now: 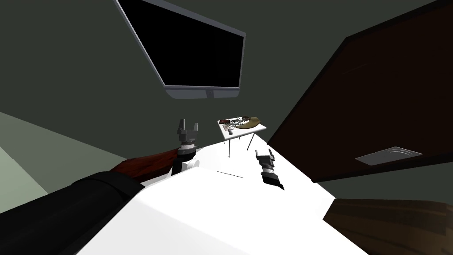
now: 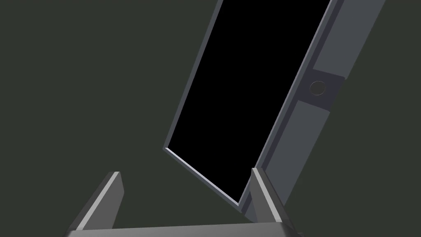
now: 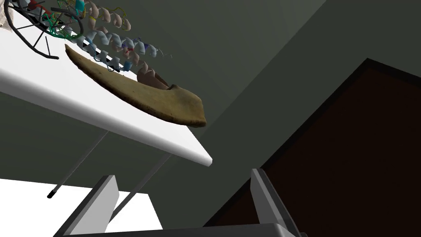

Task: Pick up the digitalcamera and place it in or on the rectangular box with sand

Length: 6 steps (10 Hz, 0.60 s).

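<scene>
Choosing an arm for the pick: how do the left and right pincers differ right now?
The left pincer points up at the dark wall screen; the right pincer points at the small white table. In the head view the left pincer is off to the table's left, while the right pincer is in front of its right end. Both are open and empty.
</scene>
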### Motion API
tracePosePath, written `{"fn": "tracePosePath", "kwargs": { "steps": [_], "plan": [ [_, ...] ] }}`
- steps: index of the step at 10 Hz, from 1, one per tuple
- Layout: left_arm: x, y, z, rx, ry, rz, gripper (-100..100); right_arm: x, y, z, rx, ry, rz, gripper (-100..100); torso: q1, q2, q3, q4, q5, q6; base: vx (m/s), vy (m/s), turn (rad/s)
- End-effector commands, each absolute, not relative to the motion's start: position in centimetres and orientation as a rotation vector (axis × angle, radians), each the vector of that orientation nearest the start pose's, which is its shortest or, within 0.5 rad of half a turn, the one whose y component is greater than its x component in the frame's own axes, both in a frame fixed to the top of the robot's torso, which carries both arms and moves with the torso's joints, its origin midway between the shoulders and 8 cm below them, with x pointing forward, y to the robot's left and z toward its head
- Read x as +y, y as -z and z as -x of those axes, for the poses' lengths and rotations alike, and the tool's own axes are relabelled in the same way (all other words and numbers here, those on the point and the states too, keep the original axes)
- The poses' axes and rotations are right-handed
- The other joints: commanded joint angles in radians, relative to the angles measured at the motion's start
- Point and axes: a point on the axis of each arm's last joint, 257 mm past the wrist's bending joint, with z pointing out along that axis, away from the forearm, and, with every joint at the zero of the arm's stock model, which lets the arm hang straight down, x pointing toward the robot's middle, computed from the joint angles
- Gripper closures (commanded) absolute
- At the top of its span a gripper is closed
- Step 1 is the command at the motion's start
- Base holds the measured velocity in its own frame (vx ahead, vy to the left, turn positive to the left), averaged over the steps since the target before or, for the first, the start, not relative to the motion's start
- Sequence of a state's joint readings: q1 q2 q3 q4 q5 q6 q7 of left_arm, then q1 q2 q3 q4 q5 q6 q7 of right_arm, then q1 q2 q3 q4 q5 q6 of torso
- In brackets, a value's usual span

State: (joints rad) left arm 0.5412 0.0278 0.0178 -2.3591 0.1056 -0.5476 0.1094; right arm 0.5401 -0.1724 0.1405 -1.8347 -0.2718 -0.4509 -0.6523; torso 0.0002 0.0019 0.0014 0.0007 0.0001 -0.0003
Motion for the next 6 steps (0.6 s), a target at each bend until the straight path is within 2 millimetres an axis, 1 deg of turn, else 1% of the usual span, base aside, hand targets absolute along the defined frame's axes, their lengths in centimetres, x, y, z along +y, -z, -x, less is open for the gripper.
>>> {"fn": "tracePosePath", "kwargs": {
  "steps": [1, 2, 3, 4, 5, 6],
  "plan": [
    [29.3, -5.6, -31.4, 0.479, 1.462, 0.662, 0, -26.8, 23.6, -38.1, 0.558, -1.888, -1.654, -100, 0.0, 0.0, 0.0, 0.0, 0.0, 0.0, -0.029, -0.01, -0.002],
    [29.3, -5.6, -31.4, 0.479, 1.462, 0.662, 0, -26.8, 23.6, -38.1, 0.543, -1.902, -1.665, -100, 0.0, 0.0, 0.0, 0.0, 0.0, 0.0, -0.023, -0.007, 0.001],
    [29.3, -5.6, -31.4, 0.479, 1.462, 0.662, 0, -25.8, 24.7, -38.3, 0.521, -1.934, -1.719, -100, 0.0, -0.001, 0.0, 0.0, 0.0, 0.0, -0.022, -0.007, 0.007],
    [29.3, -5.6, -31.4, 0.479, 1.462, 0.662, 0, -25.8, 24.7, -38.3, 0.506, -1.948, -1.73, -100, 0.0, -0.001, -0.001, 0.0, 0.0, 0.0, -0.017, -0.005, 0.005],
    [29.3, -5.6, -31.4, 0.479, 1.462, 0.662, 0, -24.8, 25.7, -38.6, 0.481, -1.982, -1.784, -100, 0.0, -0.001, -0.001, 0.0, 0.0, 0.0, -0.018, -0.009, 0.014],
    [29.3, -5.6, -31.4, 0.479, 1.462, 0.662, 0, -24.8, 25.7, -38.6, 0.468, -1.994, -1.794, -100, 0.0, -0.001, -0.001, 0.0, 0.0, 0.0, -0.011, -0.007, 0.011]
  ]
}}
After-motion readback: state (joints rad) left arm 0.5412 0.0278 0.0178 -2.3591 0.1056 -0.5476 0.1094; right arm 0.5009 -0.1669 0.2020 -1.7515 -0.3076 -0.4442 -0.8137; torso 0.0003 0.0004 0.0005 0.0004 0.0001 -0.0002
